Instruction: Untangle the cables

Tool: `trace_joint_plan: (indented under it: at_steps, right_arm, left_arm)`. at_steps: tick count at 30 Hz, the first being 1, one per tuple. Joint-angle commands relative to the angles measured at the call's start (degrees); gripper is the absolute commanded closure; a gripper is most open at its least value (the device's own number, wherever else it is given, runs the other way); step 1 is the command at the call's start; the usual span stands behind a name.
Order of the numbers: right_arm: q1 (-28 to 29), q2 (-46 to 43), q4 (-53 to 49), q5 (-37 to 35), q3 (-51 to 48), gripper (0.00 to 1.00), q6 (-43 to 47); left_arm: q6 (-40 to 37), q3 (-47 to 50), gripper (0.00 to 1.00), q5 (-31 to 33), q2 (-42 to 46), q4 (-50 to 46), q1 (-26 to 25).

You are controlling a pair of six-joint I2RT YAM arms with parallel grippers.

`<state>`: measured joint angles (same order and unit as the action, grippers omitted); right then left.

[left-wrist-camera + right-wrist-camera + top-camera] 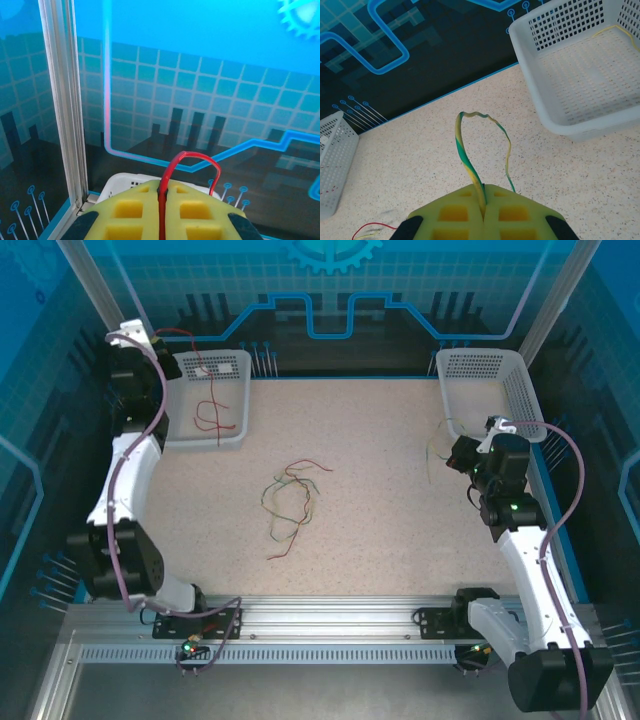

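Note:
A loose tangle of red, yellow and green cables (290, 505) lies in the middle of the table, and its edge shows in the right wrist view (370, 231). My left gripper (162, 190) is shut on a red cable (192, 157) that arches up out of its pads. It is held high over the left basket (212, 412), where a red cable lies. My right gripper (484, 194) is shut on a yellow-green striped cable (462, 145) that loops up and back down. It hangs above the table just in front of the right basket (490, 390).
The left white basket (120, 181) sits at the back left beside an aluminium frame post (65, 100). The right white basket (580, 65) holds a thin yellow wire (615, 31). Blue enclosure walls close in the back and sides.

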<state>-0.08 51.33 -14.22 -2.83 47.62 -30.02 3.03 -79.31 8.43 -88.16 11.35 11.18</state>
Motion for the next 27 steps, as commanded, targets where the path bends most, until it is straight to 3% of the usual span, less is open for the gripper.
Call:
trace_joint_plan:
  at_steps: [1,9,19,23,27]
  right_arm:
    - [-0.89,-0.93,-0.90,-0.86,0.26,1.00,0.66]
    - [-0.85,-1.27,-1.43,-0.77,1.28,1.00,0.99]
    - [-0.85,-1.56,-2.09,-0.75,2.09,1.00,1.72]
    - [-0.86,-2.19,-1.78,-0.53,1.34,1.00,1.45]
    - [-0.88,-2.55,-2.17,-0.33,1.11,1.00,1.54]
  left_arm:
    - [-0.78,-3.20,1.00,-2.94,-5.71,1.55,1.74]
    - [-2.50,-9.87,1.00,-3.81,-20.32,3.18,2.44]
    - [-3.76,-35.55,1.00,-2.63,-38.03,-11.59,2.53]
    - [-3.63,-36.85,1.00,-3.89,-39.57,-11.62,2.40]
    - [-4.01,-31.23,1.00,-3.83,-37.43,-9.37,1.63]
